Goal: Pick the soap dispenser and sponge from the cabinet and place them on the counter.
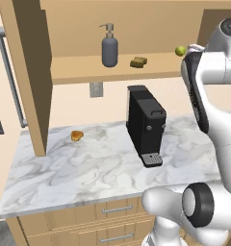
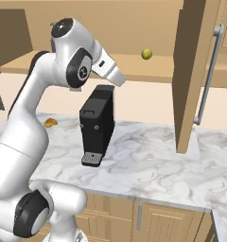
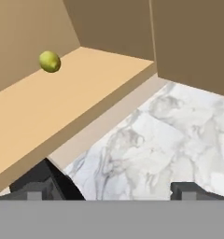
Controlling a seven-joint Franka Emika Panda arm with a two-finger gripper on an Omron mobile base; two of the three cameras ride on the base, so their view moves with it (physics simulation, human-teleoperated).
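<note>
The slate-grey soap dispenser [image 1: 109, 48] stands upright on the lower shelf of the open cabinet [image 1: 88, 67]. The mustard sponge [image 1: 138, 62] lies just to its right on the same shelf. In the hand view my gripper [image 3: 111, 192] is open, its two dark fingertips [image 3: 35, 191] set wide apart with nothing between them. It hovers in front of the shelf edge, above the black coffee machine [image 1: 146, 125], looking along the shelf and down at the marble counter [image 3: 174, 135]. My hand [image 2: 111, 72] is to the right of the dispenser and sponge, well apart from both.
A small green ball [image 1: 180, 50] [image 3: 50, 61] rests on the shelf near my hand. An orange-brown lump [image 1: 77, 136] lies at the counter's back left. Open cabinet doors [image 1: 26, 72] [image 2: 193, 71] hang on either side. Light-wood drawers [image 1: 115, 211] sit under the counter.
</note>
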